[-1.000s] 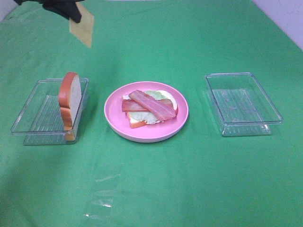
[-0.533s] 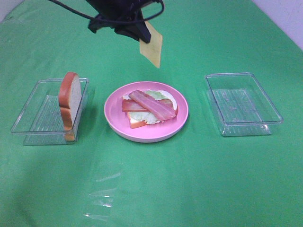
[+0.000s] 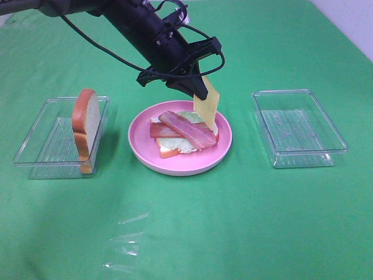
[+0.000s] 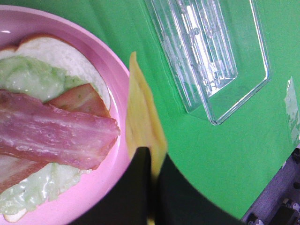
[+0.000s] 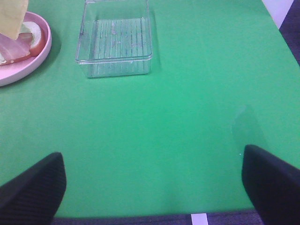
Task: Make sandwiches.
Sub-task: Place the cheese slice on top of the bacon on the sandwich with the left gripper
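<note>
while the left gripper (image 3: 197, 92) was closed on the upper edge of a yellow cheese square (image 3: 206, 106), the square was held hanging on edge above the far right part of a round pink plate (image 3: 140, 143), clear of the food below. on the plate, an open sandwich was laid: a white bread slice (image 3: 168, 150) with orange-brown crust, pale green lettuce (image 3: 175, 143) and two crossed bacon strips (image 3: 185, 129). in the left wrist view, the cheese (image 4: 143, 124) was seen edge-on just beside the plate rim (image 4: 119, 70), pinched between dark fingers (image 4: 140, 164). a second bread slice (image 3: 85, 122) was stood upright on its edge in the left clear tray (image 3: 35, 143). the right clear tray (image 3: 299, 128) was set well apart on the green cloth (image 3: 233, 221). the right gripper (image 5: 154, 185) was held wide open over bare cloth, nothing between its fingers (image 5: 33, 187).
</note>
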`<state>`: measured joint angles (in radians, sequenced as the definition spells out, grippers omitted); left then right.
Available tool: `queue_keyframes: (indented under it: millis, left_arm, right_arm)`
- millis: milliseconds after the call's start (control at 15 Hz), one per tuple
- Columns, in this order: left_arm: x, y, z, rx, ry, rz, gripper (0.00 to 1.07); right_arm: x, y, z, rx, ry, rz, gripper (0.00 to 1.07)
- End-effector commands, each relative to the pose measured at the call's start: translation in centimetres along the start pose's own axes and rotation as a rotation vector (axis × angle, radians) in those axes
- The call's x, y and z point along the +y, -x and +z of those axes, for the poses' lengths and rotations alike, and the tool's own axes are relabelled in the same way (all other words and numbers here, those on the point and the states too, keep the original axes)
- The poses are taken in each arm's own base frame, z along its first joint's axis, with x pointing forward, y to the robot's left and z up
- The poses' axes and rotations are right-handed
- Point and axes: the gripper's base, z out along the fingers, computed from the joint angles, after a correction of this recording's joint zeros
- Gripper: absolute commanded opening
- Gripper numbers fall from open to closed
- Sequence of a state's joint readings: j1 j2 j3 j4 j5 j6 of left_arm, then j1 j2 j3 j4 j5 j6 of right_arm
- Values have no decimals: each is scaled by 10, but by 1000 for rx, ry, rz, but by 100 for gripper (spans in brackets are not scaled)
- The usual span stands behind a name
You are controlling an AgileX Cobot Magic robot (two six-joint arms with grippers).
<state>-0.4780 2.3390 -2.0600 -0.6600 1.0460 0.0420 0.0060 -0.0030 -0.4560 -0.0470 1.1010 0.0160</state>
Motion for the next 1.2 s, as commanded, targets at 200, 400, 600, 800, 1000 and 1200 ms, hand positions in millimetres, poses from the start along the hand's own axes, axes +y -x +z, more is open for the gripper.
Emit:
queue_keyframes:
  millis: [200, 400, 600, 800, 1000, 1200]
  left_arm:
    - [3, -4, 5, 44, 21, 7, 0]
    - [22, -8, 19, 95, 127, -4, 0]
    - [30, -7, 21, 83, 192, 3, 0]
    - [29, -6, 22, 68, 192, 6, 6]
    - [28, -6, 22, 68, 193, 8, 41]
    - [24, -4, 17, 55, 190, 34, 101]
  right_arm:
    - [0, -3, -2, -32, -3, -4, 97]
    - [0, -3, -2, -32, -3, -4, 97]
    - [0, -3, -2, -32, -3, -4, 97]
    - [0, -3, -2, -32, -3, -4, 97]
    - [0, -3, -2, -32, -3, -4, 97]
    - [0, -3, -2, -32, -3, -4, 97]
